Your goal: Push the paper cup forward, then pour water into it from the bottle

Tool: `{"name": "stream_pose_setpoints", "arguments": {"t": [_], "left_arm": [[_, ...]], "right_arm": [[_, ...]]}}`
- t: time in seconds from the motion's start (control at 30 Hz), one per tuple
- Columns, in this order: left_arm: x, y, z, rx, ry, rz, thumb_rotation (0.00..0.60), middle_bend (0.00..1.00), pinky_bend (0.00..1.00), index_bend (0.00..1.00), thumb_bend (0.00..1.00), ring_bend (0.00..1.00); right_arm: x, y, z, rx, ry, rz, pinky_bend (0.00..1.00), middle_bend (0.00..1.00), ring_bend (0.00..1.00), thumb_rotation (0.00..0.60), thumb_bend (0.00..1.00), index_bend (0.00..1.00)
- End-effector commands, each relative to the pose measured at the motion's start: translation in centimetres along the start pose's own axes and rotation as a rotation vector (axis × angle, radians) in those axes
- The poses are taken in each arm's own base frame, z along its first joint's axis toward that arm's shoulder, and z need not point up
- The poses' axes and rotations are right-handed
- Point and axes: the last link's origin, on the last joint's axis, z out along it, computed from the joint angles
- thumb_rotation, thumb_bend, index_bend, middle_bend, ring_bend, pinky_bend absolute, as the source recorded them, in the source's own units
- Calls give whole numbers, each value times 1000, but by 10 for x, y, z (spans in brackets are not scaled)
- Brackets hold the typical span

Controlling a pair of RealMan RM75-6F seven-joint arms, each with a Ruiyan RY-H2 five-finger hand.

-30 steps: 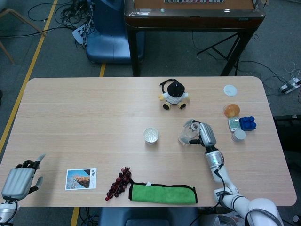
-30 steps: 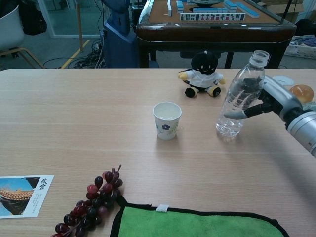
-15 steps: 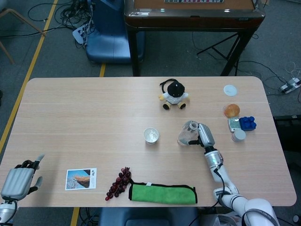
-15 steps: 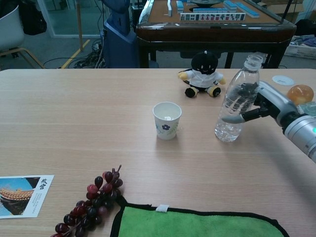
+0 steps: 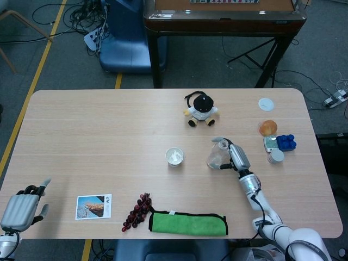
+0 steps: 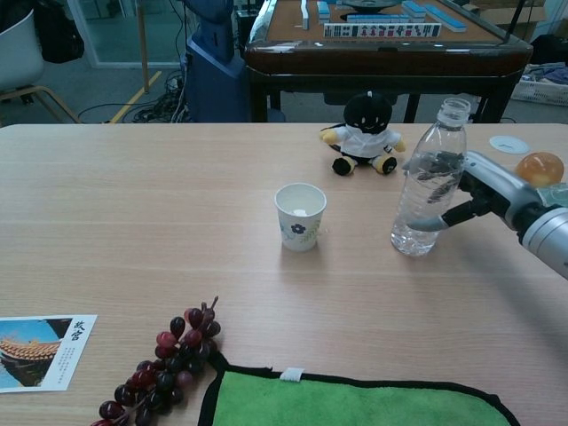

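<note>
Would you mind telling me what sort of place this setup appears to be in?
Probably an indoor lab or workshop space, not a home: loose cables sprawl over a grey floor marked with yellow tape, and a mahjong table stands behind the wooden table.

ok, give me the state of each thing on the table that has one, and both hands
Bottle: upright on the table, uncapped, a little water at the bottom.
Cup: upright, standing free.
Right hand: fingers around the bottle.
Left hand: off the table's near corner, holding nothing.
Cloth: lying flat.
</note>
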Motion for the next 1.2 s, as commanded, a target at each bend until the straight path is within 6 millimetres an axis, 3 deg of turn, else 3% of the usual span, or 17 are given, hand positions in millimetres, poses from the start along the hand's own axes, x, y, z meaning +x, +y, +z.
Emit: {"name": "stream_pose_setpoints", "arguments": {"t": [0.03,0.4,0.93,1.2], "left_arm": [[0,0,0,0,-1,1,600,398,411,121,375,252],[1,2,1,-31,33,-18,600,398,413,164,375,252],[-4,4,10,-31,81,-21,600,397,444,212,375,241],[-1,7,19,-26,98,-32,600,397,447,212,375,241]], "right_arm": [[5,0,-2,3,-9,-19,316,187,150,600,0,205],[31,-5,-27,36,-5,-147,303,175,131,600,0,189],[92,-17,-113,11,101,-407,302,170,121,600,0,189],[107,-11,-153,-38,185,-511,301,161,121,600,0,189]]}}
